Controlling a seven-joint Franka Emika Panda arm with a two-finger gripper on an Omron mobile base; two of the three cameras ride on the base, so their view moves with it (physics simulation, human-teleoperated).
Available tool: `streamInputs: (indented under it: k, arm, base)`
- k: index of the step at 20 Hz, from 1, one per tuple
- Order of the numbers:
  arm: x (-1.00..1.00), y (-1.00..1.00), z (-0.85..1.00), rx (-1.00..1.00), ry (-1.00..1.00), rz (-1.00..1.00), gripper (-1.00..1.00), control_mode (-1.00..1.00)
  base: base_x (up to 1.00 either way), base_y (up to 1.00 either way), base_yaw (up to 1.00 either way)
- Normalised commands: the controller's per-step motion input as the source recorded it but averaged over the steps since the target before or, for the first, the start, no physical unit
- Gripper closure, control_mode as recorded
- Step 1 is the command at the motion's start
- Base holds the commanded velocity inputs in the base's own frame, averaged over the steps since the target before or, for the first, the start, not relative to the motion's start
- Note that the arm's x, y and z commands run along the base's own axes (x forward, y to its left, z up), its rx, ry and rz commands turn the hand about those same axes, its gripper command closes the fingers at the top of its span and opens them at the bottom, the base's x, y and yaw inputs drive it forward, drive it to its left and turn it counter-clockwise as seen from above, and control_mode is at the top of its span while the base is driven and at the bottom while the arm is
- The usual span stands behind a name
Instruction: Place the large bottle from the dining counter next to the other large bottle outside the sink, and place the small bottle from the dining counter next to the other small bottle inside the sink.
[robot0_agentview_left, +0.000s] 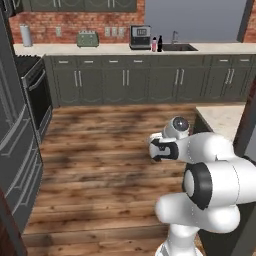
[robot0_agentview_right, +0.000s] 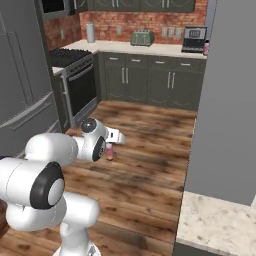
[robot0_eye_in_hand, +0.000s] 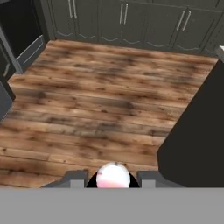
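Fingers (robot0_eye_in_hand: 113, 180) clamped on the small bottle (robot0_eye_in_hand: 113, 176), its pale pink rounded top seen end-on between the two dark tips in the hand view. Same bottle (robot0_agentview_right: 109, 151) hanging below the hand in the right base view, pinkish and upright, carried over the wooden floor (robot0_eye_in_hand: 96, 105) and touching nothing else. Held close in to the arm's body, probably to keep the load steady while the base crosses the kitchen.

Far bench (robot0_agentview_left: 100, 49) along the brick wall, over dark grey cabinets, well apart from the arm. On it, just left of the sink (robot0_agentview_left: 179, 48) and beside the coffee machine (robot0_agentview_left: 140, 37), two bottles side by side: the pink large bottle (robot0_agentview_left: 154, 44) and the black large bottle (robot0_agentview_left: 159, 44), apparently touching or nearly so. Looks like the first half of the task is done, the pair set outside the basin as asked.

Inside of the sink too small and shallow-angled to tell whether another small bottle stands there. Curved faucet (robot0_agentview_left: 174, 36) rising behind the basin.

Corner of the dining bench (robot0_agentview_right: 215, 220) at lower right of the right base view, speckled beige, with the grey pillar (robot0_agentview_right: 225, 100) rising beside it.

Remaining, by judgement: a drive toward the sink, then a lowering of the bottle into the basin, upright, beside its match.
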Motion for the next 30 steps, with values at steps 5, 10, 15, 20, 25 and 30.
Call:
streamInputs:
  k: [5,10,15,20,25,30]
  arm:
    - [0.0,0.0,0.0,0.0,0.0,0.0,1.0,1.0]
    - [0.0,0.0,0.0,0.0,0.0,0.0,1.0,1.0]
    - [0.0,0.0,0.0,0.0,0.0,0.0,1.0,1.0]
    - [0.0,0.0,0.0,0.0,0.0,0.0,1.0,1.0]
    - [0.0,0.0,0.0,0.0,0.0,0.0,1.0,1.0]
    - [0.0,0.0,0.0,0.0,0.0,0.0,1.0,1.0]
  base:
    - [1.0,0.0,-0.03]
    - [1.0,0.0,-0.03]
    - [1.0,0.0,-0.03]
    - [1.0,0.0,-0.02]
    - [1.0,0.0,-0.02]
    - [1.0,0.0,-0.01]
